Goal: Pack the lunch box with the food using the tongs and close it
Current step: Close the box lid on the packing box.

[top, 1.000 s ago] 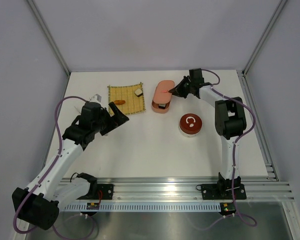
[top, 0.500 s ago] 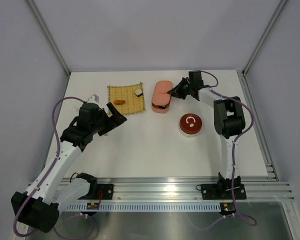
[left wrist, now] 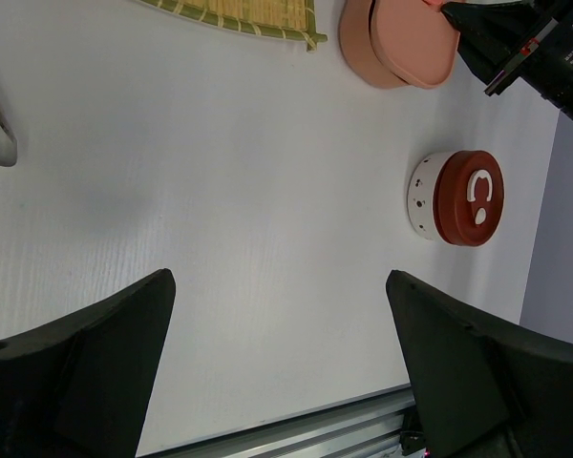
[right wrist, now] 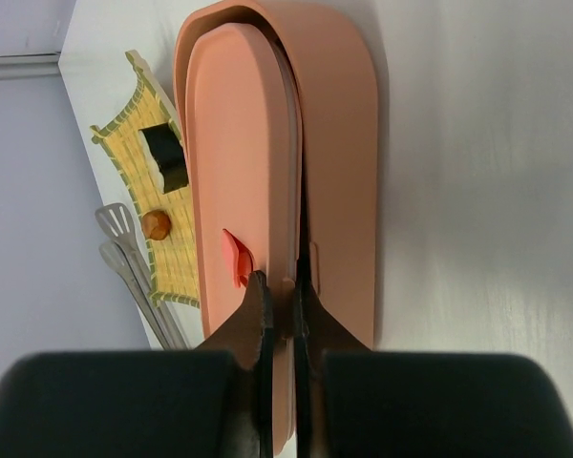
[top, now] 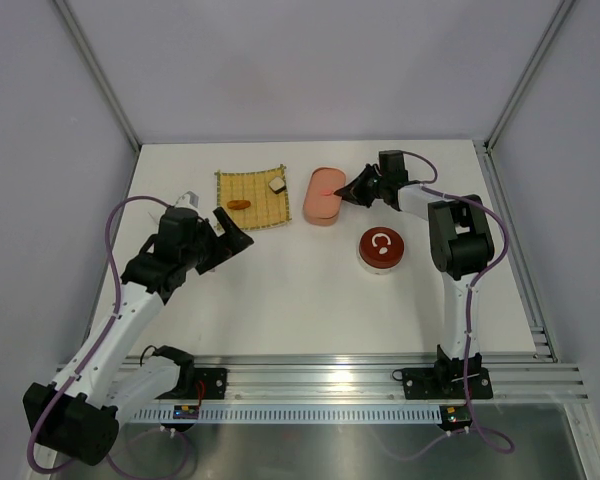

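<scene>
Lunch box (top: pixel 323 197) far-centre on surface (top: pixel 300 290); lid (right wrist: pixel 239 162) lies on it, off-centre. Right tool (right wrist: pixel 279 291) pinched shut on lid rim beside red tab (right wrist: pixel 235 260). Square edges, lower level, release without dragging. Left tool (top: pixel 235 228) wide open, empty. Two food pieces (top: pixel 277 184) on mat (top: pixel 255 202), apparently unpacked.

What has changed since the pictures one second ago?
The right gripper, fingers shut on its edge, lowered the pink oval lid onto the pink lunch box, hiding the inside. The left gripper drew back slightly, open. The yellow woven mat, its food and the red-lidded round container stayed.
</scene>
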`<state>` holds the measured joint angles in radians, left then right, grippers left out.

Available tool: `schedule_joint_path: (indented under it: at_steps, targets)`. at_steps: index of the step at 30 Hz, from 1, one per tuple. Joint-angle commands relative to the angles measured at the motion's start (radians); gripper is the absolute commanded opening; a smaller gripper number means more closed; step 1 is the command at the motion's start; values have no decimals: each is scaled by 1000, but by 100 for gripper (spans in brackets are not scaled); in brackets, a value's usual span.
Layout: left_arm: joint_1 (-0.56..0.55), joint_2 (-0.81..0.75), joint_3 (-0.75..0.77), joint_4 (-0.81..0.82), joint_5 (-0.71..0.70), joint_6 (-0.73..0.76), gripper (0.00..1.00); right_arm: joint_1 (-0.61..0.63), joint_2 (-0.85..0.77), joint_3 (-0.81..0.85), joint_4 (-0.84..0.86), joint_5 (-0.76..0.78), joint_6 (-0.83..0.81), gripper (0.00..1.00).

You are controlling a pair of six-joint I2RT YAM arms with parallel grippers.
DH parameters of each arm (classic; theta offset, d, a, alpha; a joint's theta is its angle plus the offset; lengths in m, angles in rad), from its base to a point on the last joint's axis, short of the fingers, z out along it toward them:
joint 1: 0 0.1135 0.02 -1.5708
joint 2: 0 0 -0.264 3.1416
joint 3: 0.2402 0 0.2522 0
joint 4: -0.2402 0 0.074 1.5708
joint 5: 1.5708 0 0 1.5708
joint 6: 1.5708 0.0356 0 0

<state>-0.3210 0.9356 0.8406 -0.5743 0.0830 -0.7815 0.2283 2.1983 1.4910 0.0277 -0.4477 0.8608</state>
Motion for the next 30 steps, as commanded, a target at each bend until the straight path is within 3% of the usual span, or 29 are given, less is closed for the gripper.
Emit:
schedule_joint_path:
  at_steps: [1, 10, 13, 17, 19, 30]
  targets:
    - [8, -6, -6, 47, 27, 13, 96, 5, -23, -32, -63, 26, -20, 0]
    - [10, -11, -20, 57, 37, 7, 95, 9, 4, 0, -104, 23, -52, 2]
    - [10, -14, -20, 56, 38, 7, 95, 11, 9, 11, -124, 24, -65, 15]
    - [10, -11, -21, 57, 40, 5, 95, 9, -14, 15, -153, 46, -81, 45]
    - [10, -8, -23, 60, 44, 4, 95, 9, -23, 20, -169, 55, -95, 52]
    - [11, 11, -31, 85, 61, -2, 95, 9, -110, 89, -327, 121, -170, 57]
